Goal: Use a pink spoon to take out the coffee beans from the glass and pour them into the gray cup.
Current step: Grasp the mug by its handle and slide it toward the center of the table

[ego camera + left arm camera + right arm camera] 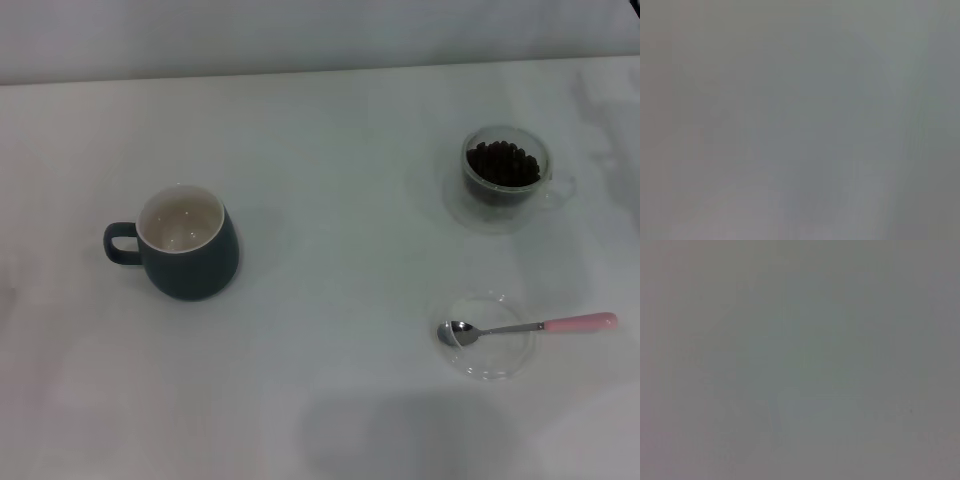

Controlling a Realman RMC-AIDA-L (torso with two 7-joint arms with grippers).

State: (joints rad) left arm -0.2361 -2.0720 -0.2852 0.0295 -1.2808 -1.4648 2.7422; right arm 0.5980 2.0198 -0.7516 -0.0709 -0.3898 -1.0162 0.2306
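Hands unseen; both wrist views blank; pink spoon (pixel 530 326) untouched.

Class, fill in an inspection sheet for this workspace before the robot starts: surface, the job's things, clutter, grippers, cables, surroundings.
Surface: white table, bare around the items.
Job's things: pink spoon lying with its bowl on a flat glass dish, handle pointing to the robot's right; glass upright, holding coffee beans; gray cup upright on the robot's left, handle to its left, no beans seen inside.
Clutter: nothing seen.
Grippers: neither is in any view; wrist views show only blank grey.
Cables: nothing seen.
Surroundings: pale wall behind the table.
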